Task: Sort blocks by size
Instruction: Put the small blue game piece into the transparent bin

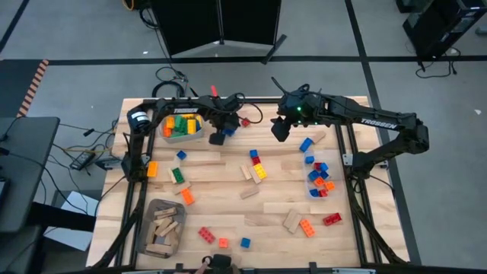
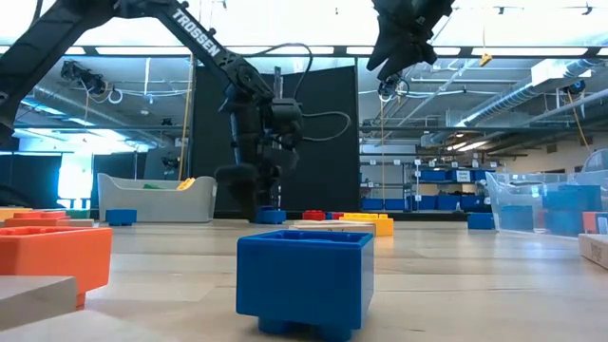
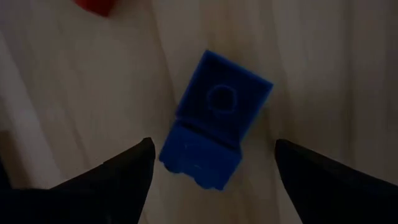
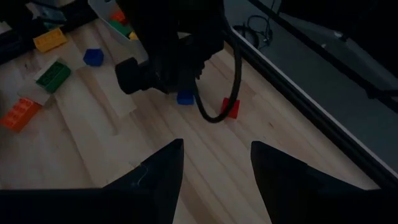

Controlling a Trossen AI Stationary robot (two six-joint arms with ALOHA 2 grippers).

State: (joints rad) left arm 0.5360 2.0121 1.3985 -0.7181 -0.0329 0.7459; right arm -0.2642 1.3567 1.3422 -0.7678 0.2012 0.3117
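Nearest the front edge of the table, relative to the grey bin of green and yellow bricks at the far left: wooden pieces in a clear bin, well nearer. Between, scattered studded blocks and loose tan planks. Just right of the grey bin, left gripper low over a small blue brick, fingers spread wide either side, not touching. Farther right, right gripper raised, half parted, empty.
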